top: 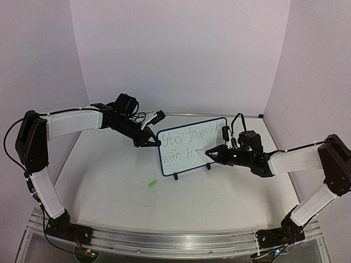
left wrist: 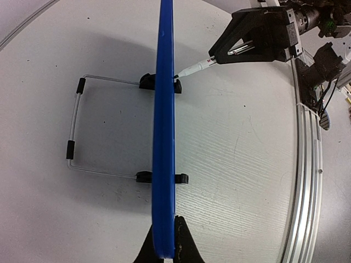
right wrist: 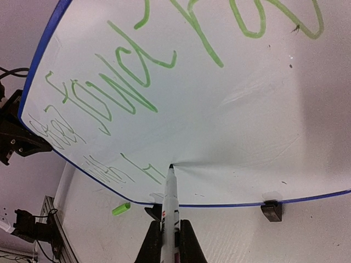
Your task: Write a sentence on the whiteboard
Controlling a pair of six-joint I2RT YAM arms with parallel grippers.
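**Whiteboard [top: 192, 147] upright at mid-bench, marker on its second line**

The whiteboard stands on its long edge near the middle of the white bench [top: 104, 181], leaning slightly back, its written face toward the arm bases. Two black clip feet [left wrist: 147, 82] grip the lower edge of the blue frame, and a wire stand [left wrist: 74, 126] lies flat on the bench behind it.

The left hand [top: 155, 142] is closed on the board's left edge — in the left wrist view its two dark fingers pinch the blue frame from both sides.

The right hand [top: 211, 153] is closed around a white marker [right wrist: 169, 194], which runs out between the fingers with its tip touching the board's face.

The sentence [top: 189, 137] is in thin green strokes on two lines: the top one reads about "Step forward", the lower one "with" and then a letter that looks like an h. The marker tip sits just right of that letter, low on the board.

A small green cap [top: 152, 185] lies on the bench in front of the board's left corner, apart from it.
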